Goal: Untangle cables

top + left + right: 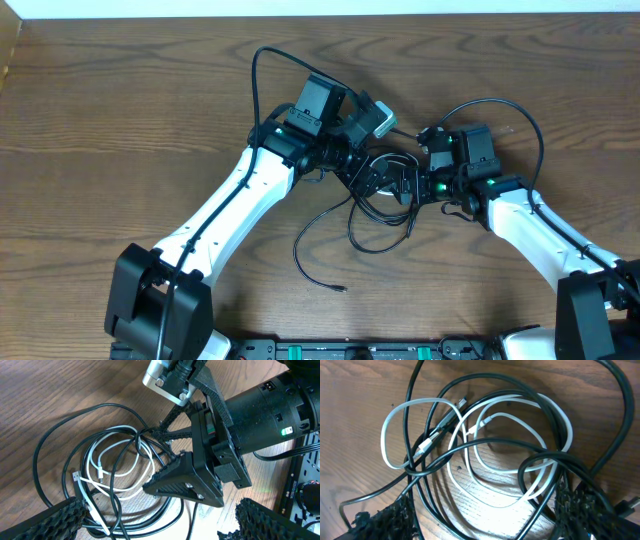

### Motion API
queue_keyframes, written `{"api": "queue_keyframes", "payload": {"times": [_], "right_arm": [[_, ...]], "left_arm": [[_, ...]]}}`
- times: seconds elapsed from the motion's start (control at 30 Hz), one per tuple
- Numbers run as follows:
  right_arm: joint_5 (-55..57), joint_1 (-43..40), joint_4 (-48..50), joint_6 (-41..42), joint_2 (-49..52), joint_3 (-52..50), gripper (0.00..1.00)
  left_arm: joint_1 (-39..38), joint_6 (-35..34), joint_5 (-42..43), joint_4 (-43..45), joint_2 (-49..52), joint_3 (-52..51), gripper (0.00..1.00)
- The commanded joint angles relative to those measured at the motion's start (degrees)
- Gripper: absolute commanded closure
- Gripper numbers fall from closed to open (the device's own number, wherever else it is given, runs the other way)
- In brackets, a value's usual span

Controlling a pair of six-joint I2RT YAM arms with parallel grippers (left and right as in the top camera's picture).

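- The tangle [412, 467] lies flat at mid-table [120, 100], black loops laced through a white cable [383, 440].
- The right gripper [485, 515] is spread wide with one finger on either side of the coil. Cords lie between the fingers, and none looks pinched.
- The left gripper [162, 521] is also spread wide and holds nothing. It hovers well higher than the right gripper.
- The right arm is nearer, since the coil sits straight below its fingers.
- A loose black tail [297, 250] runs out toward the left arm's base. That strand is probably the easiest to draw off, pulled along that line.
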Motion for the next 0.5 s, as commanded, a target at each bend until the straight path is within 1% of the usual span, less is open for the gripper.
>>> {"api": "queue_keyframes", "payload": {"times": [0.0,0.13,0.3,0.37,0.47], "right_arm": [[1.5,0.2,0.2,1.1,1.1,-0.2,0.14],[1.5,0.2,0.9,1.1,2.6,-0.2,0.15],[3.2,0.5,2.8,1.1,7.2,-0.2,0.2],[3.3,0.5,4.9,1.1,8.6,-0.2,0.24],[3.7,0.5,7.6,1.6,9.0,-0.2,0.39]], "left_arm": [[0.2,1.0,-0.5,0.1,0.2,0.8,0.02],[0.2,1.0,-0.5,0.1,0.2,0.8,0.02],[0.2,1.0,-0.5,0.1,0.2,0.8,0.02],[0.2,1.0,-0.5,0.1,0.2,0.8,0.02],[0.2,1.0,-0.5,0.1,0.2,0.8,0.02]]}}
